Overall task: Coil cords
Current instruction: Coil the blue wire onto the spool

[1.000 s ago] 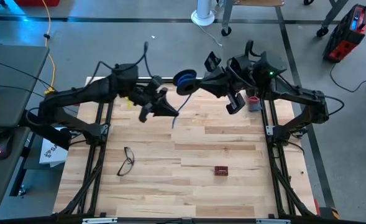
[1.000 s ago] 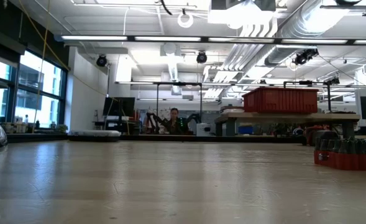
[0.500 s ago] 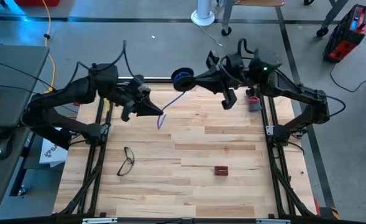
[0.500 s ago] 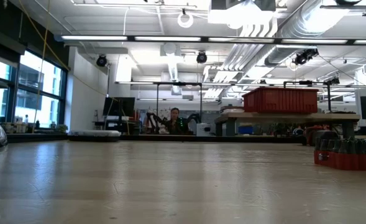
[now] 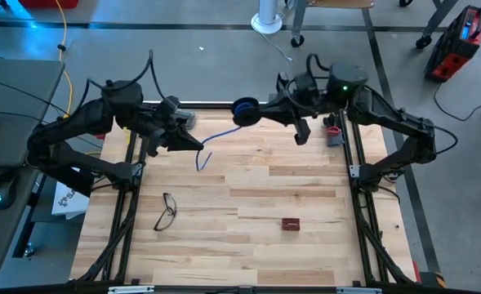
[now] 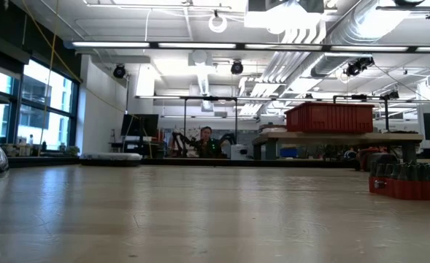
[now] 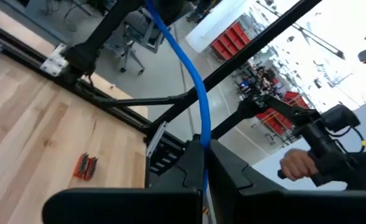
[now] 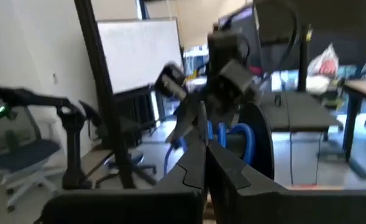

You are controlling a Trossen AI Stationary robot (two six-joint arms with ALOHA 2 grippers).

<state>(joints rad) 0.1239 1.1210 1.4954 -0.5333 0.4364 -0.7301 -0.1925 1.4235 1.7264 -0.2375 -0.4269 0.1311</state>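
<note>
While aloft, both arms cord-linked.

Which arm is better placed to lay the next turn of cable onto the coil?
The left. Its pincer is shut on the blue cable's loose stretch, which runs free up to the coil. The right pincer is shut on the coil itself, holding it above the table's far edge, so it can only steady it.

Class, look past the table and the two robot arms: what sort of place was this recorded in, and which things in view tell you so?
Most likely a robotics lab or workshop. The low view shows exposed ceiling ducts, a red storage bin on a workbench, and a person seated far back. From above, a bare concrete floor surrounds the wooden table.
</note>
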